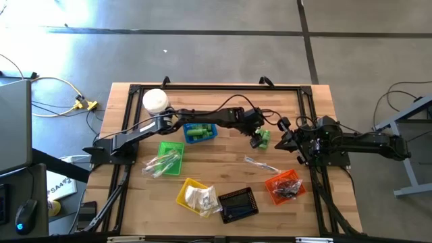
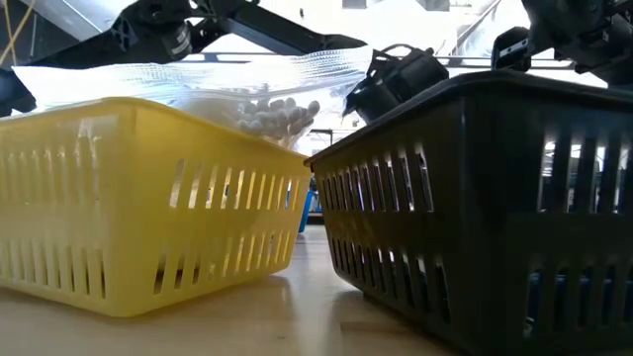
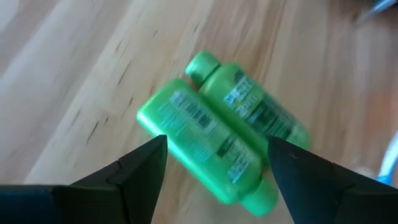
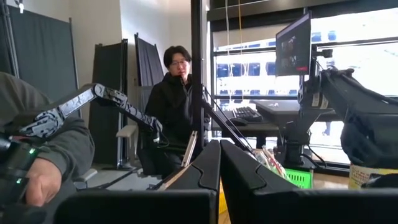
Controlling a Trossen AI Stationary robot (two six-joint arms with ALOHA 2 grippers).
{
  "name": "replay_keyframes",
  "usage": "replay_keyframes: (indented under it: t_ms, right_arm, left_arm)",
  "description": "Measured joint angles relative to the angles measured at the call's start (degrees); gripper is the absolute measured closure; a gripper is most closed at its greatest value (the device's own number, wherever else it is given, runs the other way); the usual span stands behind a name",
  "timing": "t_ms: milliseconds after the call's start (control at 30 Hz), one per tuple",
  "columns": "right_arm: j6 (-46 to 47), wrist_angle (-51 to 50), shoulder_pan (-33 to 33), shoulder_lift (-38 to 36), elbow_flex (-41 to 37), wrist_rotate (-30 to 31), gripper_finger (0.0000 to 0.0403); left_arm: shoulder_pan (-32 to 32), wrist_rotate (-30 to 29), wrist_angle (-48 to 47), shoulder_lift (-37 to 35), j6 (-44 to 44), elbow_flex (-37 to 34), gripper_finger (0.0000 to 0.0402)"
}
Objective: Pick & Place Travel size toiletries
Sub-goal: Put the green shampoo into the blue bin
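Two small bright green bottles point(image 3: 224, 134) lie side by side on the bare wood, near the table's middle point(image 1: 263, 140). My left gripper point(image 3: 217, 158) hovers open just above them point(image 1: 256, 133), one finger on either side of the nearer bottle, touching neither. My right gripper point(image 4: 219, 180) is shut and waits just right of the bottles point(image 1: 283, 140). A clear sachet with thin sticks point(image 1: 260, 164) lies loose on the table nearer the front edge. More green bottles sit in the blue basket point(image 1: 200, 132).
The green basket point(image 1: 167, 157) holds clear sachets, the yellow basket point(image 1: 189, 189) white packets and the orange basket point(image 1: 283, 185) dark pieces. A black basket point(image 1: 237, 204) stands near the front edge. The white-lidded jar point(image 1: 155, 101) is at far left. People sit beyond the table point(image 4: 177, 93).
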Motion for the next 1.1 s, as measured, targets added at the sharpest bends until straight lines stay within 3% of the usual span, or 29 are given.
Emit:
replay_keyframes:
  t_ms: [500,600,900,1100]
  right_arm:
    - [0.0,0.0,0.0,0.0,0.0,0.1,0.0400]
    - [0.0,-0.3,0.0,0.0,0.0,0.1,0.0400]
    - [0.3,-0.5,0.0,0.0,0.0,-0.1,0.0400]
    - [0.9,-0.5,0.0,0.0,0.0,-0.1,0.0400]
  left_arm:
    - [0.0,-1.3,-0.2,1.5,1.8,-0.3,0.0128]
    - [-0.1,0.4,1.3,1.3,5.8,-0.2,0.0128]
    - [0.0,-0.6,2.0,-7.2,10.8,0.1,0.0128]
    - [0.0,-0.4,-3.9,-6.9,15.5,-0.2,0.0128]
